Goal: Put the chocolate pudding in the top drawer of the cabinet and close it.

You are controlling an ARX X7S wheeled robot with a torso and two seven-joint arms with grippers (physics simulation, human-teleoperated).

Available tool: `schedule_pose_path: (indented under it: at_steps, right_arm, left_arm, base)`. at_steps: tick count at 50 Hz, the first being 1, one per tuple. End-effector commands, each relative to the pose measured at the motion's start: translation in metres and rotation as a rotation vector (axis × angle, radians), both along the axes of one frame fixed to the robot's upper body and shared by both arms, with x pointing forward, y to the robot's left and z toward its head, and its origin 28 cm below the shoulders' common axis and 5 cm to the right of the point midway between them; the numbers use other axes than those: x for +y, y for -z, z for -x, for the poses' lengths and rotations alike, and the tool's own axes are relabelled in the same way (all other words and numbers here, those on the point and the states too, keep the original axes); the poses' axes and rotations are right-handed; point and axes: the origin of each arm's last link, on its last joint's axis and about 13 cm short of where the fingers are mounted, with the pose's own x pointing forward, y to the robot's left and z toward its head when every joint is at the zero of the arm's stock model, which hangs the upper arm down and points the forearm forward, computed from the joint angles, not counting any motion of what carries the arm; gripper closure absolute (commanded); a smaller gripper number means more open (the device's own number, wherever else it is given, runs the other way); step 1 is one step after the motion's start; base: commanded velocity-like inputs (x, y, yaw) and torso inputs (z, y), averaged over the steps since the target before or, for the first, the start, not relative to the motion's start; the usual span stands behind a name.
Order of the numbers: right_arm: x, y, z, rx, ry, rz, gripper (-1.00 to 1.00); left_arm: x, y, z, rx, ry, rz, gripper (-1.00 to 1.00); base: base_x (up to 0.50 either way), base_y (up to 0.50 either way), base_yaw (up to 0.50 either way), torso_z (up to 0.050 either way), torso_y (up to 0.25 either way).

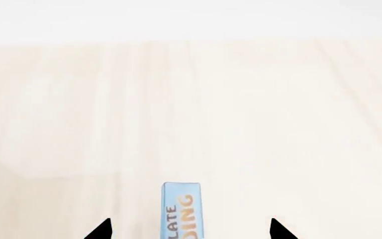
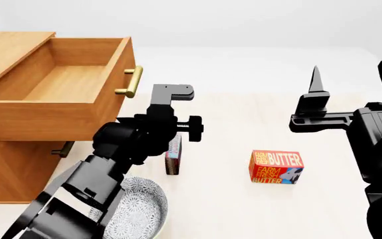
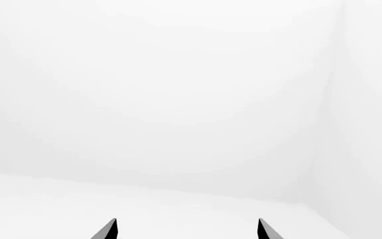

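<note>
Left hand point(image 1: 189, 231) spread wide around the chocolate pudding point(image 1: 181, 211), fingertips clear of both faces, nothing gripped. Right hand point(image 2: 353, 82) raised, equally wide, empty. One pudding box, one butter box point(image 2: 275, 167), one patterned bowl point(image 2: 138, 211), one cabinet point(image 2: 12, 144). Top drawer point(image 2: 58, 97) pulled fully out, brass handle point(image 2: 130, 82) overhanging the desk point(image 2: 244, 99). Plenty of bare desk beyond. Pudding upright on edge, thin, light blue with orange lettering, near the cabinet front.

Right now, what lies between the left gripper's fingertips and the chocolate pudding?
Nothing. In the left wrist view the chocolate pudding stands between the open left gripper fingertips, with only bare table on either side.
</note>
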Motion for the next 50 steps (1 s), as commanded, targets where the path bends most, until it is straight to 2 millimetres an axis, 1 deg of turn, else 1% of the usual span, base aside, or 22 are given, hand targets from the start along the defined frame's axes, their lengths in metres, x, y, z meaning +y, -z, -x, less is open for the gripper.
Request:
schedule_pose_path:
  at_steps: [1, 6, 21, 26, 30, 39, 50]
  right_arm:
    - [0.001, 0.0, -0.001, 0.017, 0.019, 0.001, -1.0]
    - [0.001, 0.0, -0.001, 0.021, 0.02, 0.001, -1.0]
    - [0.001, 0.0, -0.001, 0.021, 0.02, 0.001, -1.0]
    - [0.001, -0.001, -0.001, 0.022, 0.016, -0.007, -1.0]
    - [0.0, 0.0, -0.001, 0.021, 0.016, -0.012, -1.0]
    - [-0.001, 0.001, -0.001, 0.022, 0.022, -0.016, -1.0]
    - [0.0, 0.002, -0.003, 0.024, 0.021, -0.017, -1.0]
  left_arm:
    - [0.004, 0.003, 0.001, 0.009, -0.002, 0.01, -1.0]
    - [0.004, 0.002, 0.005, 0.004, 0.006, 0.013, -1.0]
    - [0.004, 0.002, 0.005, 0.004, 0.007, 0.013, -1.0]
    - [0.002, 0.001, -0.004, 0.009, 0.007, -0.013, -1.0]
    - [0.004, 0.001, -0.008, 0.026, -0.002, -0.036, -1.0]
    - [0.01, 0.011, -0.007, 0.078, -0.026, -0.057, -1.0]
    - [0.013, 0.022, -0.003, 0.123, -0.028, -0.059, -1.0]
  base:
    - [0.0, 0.0, 0.0, 0.0, 0.0]
    - [0.0, 0.0, 0.0, 0.0, 0.0]
    - [0.0, 0.0, 0.0, 0.0, 0.0]
    - [0.0, 0.0, 0.0, 0.0, 0.0]
    - [0.0, 0.0, 0.0, 0.0, 0.0]
    - [0.0, 0.0, 0.0, 0.0, 0.0]
    - [0.0, 0.0, 0.0, 0.0, 0.0]
